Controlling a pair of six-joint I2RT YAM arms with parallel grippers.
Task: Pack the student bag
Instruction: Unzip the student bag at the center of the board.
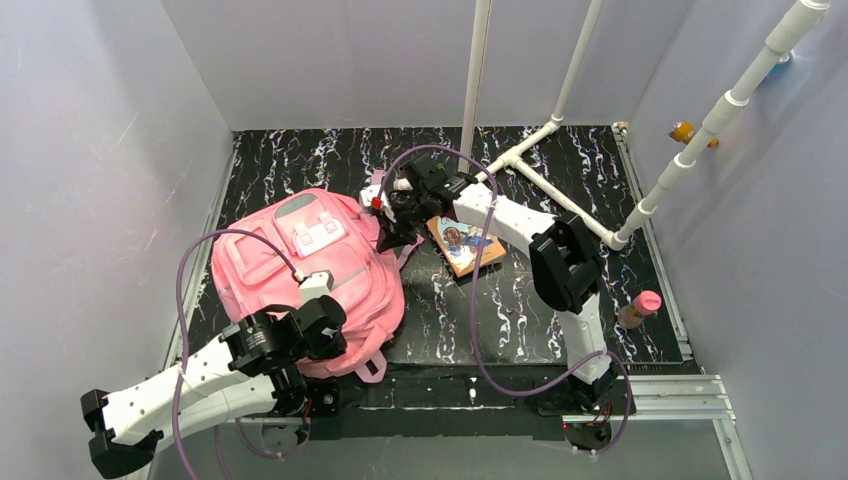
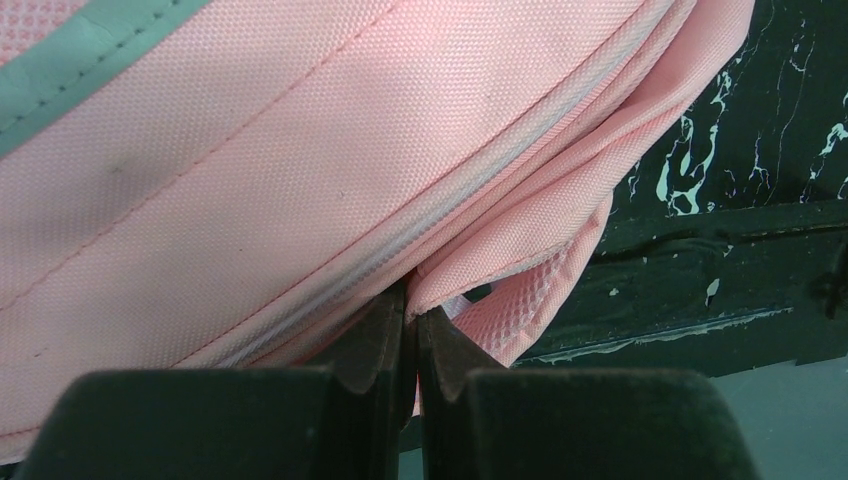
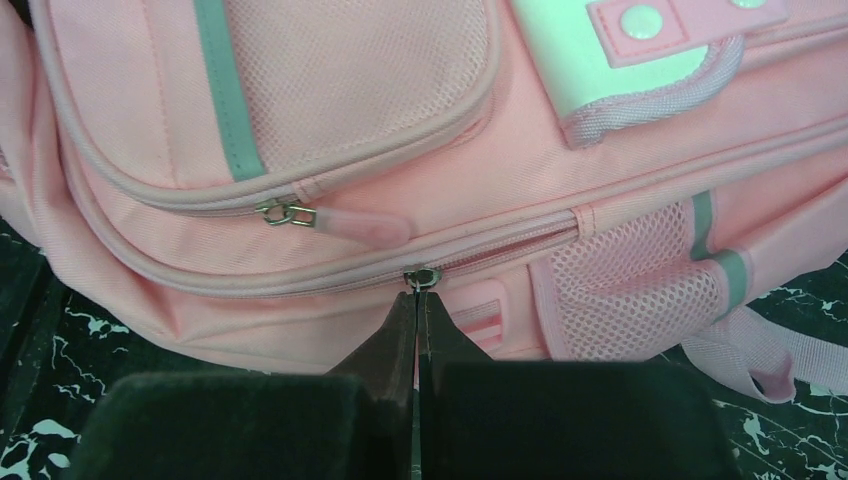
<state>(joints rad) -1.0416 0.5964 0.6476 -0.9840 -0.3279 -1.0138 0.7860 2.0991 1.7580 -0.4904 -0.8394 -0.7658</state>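
The pink student bag [image 1: 300, 265] lies flat on the black marbled table, front pocket up. My left gripper [image 1: 300, 335] is at the bag's near edge, shut on a fold of its pink fabric [image 2: 470, 275] beside the main zipper line. My right gripper [image 1: 388, 225] is at the bag's far right side, shut on the main zipper's pull tab; the metal slider [image 3: 422, 277] shows just beyond the fingertips. A second zipper pull [image 3: 285, 212] lies on the front pocket above it. The bag fills both wrist views [image 2: 250, 180] [image 3: 400, 130].
A picture book [image 1: 465, 245] lies on the table just right of the bag, under my right arm. A small bottle with a pink cap [image 1: 640, 308] stands at the table's right edge. White pipes [image 1: 560, 190] cross the far right.
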